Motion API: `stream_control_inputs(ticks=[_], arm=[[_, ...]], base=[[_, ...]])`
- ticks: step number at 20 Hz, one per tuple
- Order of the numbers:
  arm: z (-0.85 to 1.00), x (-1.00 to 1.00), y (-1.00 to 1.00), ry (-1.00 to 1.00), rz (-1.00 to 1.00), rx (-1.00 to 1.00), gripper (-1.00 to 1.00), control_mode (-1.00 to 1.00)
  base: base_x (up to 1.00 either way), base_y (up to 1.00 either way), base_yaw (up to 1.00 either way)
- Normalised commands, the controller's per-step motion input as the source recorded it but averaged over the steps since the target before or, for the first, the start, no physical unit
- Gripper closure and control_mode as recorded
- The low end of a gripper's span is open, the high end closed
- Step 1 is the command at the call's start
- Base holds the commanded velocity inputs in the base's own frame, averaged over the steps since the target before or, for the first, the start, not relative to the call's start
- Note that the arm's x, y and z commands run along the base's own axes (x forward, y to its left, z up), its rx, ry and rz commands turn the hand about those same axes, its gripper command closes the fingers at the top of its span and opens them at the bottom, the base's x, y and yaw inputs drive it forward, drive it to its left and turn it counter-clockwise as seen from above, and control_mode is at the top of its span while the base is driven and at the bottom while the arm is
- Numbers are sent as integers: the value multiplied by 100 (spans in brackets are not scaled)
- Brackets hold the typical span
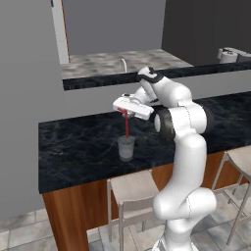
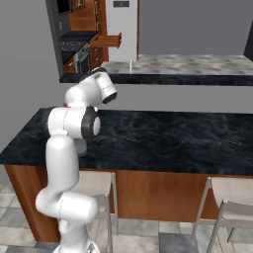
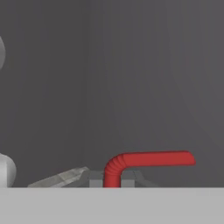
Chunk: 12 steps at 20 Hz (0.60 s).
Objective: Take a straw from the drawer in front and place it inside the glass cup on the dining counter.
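gripper (image 1: 124,112) clamped on the straw (image 1: 127,125), jaws pinched together just below the corrugated bend; in the hand view the red elbow (image 3: 117,168) rises between the two fingertips (image 3: 96,178) and the short tip runs off sideways

straw hangs upright from the grip, lower end reaching down to or into the mouth of the glass cup (image 1: 126,147); whether it has touched the bottom cannot be told

cup stands on the dining counter (image 1: 78,147), near its front edge, directly under the hand; two stools below the counter, left one (image 1: 132,188) close by the arm

in the right base view the arm hides cup and straw; an open drawer (image 2: 107,40) shows far back in the kitchen

handling, as judged: straw very light, thin, smooth and slightly springy, likely to pivot or slip in a hard pinch; the hold near the bend looks sensible, leaving the long shaft free to drop in. cup is light and could tip if the straw drags its rim

step in hand appears to be lowering, release not yet done
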Motion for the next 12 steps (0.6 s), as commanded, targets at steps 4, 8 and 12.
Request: stream_control_inputs(ticks=[4,8,12], arm=[[-18,9,0,0,0,0,100,-100],[-23,9,0,0,0,0,100,-100],[-25,8,0,0,0,0,100,-100]], base=[[0,0,0],[0,0,0],[0,0,0]])
